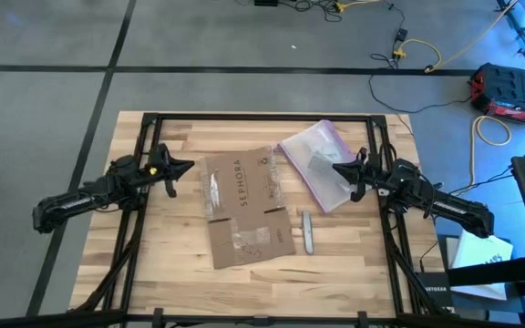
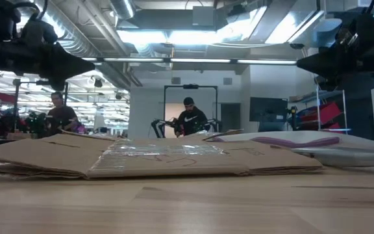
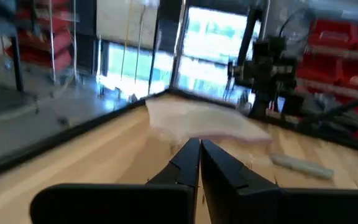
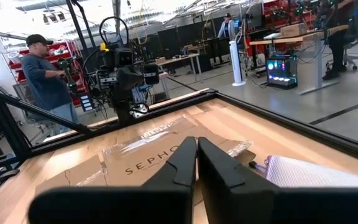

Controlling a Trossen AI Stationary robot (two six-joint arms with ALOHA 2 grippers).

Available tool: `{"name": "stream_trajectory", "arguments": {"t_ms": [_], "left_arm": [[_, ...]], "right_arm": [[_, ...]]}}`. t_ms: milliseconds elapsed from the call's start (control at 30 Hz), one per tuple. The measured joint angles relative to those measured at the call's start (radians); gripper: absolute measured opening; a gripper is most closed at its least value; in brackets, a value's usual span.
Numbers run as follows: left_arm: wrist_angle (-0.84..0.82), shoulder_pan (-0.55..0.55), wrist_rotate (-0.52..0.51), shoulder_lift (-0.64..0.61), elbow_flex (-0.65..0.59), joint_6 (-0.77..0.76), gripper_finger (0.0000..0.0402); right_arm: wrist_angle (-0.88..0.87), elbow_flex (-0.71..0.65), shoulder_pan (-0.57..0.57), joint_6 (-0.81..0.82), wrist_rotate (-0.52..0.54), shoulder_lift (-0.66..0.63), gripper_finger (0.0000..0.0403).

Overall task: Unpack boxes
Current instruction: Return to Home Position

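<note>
Left arm sits at the left side of the light wooden plank tabletop. The left gripper is held up off the surface and points toward the middle. Its fingers are pressed together with nothing between them, which the left wrist view confirms.

Just ahead of that gripper's tip and below it lies the flattened brown cardboard box, opened out flat on the tabletop between the two grippers. The black "SEPHORA" lettering faces up on the panel nearer the left gripper. Patches of clear tape show on the cardboard. In the low view it is only a thin slab on the wood.

Past the box, on the right gripper's side, a small grey knife-like cutter lies flat on the tabletop. It is just beside the box edge and apart from both grippers.

A clear plastic bag with a purple zip edge lies flat beside the box's far right corner, under the right gripper's tip.

Right arm sits at the right side. The right gripper is raised above the bag and points back toward the left gripper. Its fingers are closed against each other and hold nothing, as the right wrist view shows.

People stand in the room behind the table, well clear of it.
</note>
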Motion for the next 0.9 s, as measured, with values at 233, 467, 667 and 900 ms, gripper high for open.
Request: {"name": "stream_trajectory", "arguments": {"t_ms": [233,467,667,900], "left_arm": [[0.009,-0.002,-0.039,-0.001,-0.002,0.048,0.0000],[0.007,-0.067,-0.025,-0.001,-0.002,0.042,0.0000],[0.006,-0.165,-0.024,-0.001,-0.002,0.024,0.0000],[0.007,-0.244,-0.038,-0.001,-0.002,0.000,0.0000]], "right_arm": [[-0.001,0.000,0.000,0.005,0.000,0.000,0.0000],[0.004,0.000,0.000,0.041,-0.031,0.000,0.0000],[0.012,0.000,0.001,0.096,-0.080,0.002,0.0000],[0.015,0.000,0.098,0.086,-0.027,0.042,0.0000]]}}
